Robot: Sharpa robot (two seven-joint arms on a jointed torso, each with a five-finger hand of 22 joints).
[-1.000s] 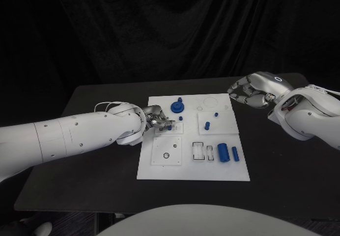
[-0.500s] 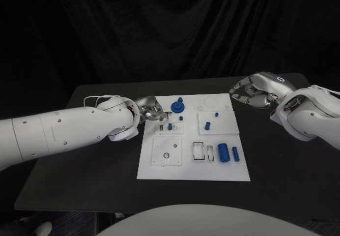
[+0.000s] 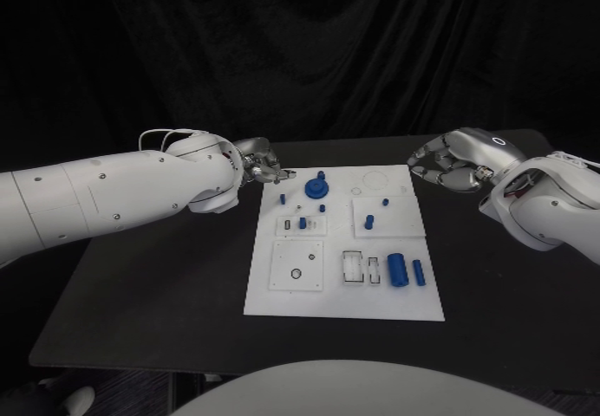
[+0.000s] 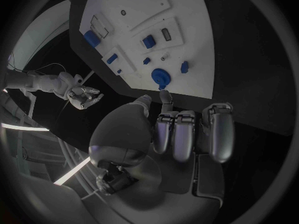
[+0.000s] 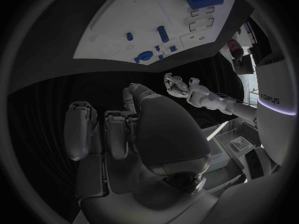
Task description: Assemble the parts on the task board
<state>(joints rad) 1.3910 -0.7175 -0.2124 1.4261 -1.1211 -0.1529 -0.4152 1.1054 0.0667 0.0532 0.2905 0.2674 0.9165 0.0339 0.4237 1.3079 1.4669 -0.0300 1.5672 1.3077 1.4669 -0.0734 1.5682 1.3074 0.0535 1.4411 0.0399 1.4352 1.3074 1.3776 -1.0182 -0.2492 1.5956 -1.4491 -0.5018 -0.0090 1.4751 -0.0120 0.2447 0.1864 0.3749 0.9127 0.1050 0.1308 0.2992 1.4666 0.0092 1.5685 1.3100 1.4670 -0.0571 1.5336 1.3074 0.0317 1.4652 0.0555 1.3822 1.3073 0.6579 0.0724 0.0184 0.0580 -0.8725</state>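
The white task board (image 3: 300,299) lies in the middle of the black table. A round blue part (image 3: 316,187) stands near its far edge, with small blue pegs around it and one small blue piece (image 3: 303,223) in a slotted plate. A thick blue cylinder (image 3: 395,269) and a thin one (image 3: 418,272) lie at the near right. My left hand (image 3: 259,162) hovers off the board's far left corner, fingers loosely curled and holding nothing. My right hand (image 3: 444,165) hangs beyond the far right corner, also holding nothing. The left wrist view shows the round part (image 4: 161,76) just past my left hand (image 4: 168,129).
Bare black table surrounds the board on all sides, with wide room at the near left and near right. A square plate with a small ring hole (image 3: 296,274) and two outlined slots (image 3: 351,267) sit on the board's near half.
My left hand has drawn back from the slotted plate to the board's far left corner, leaving the small blue piece there. The right hand has barely moved.
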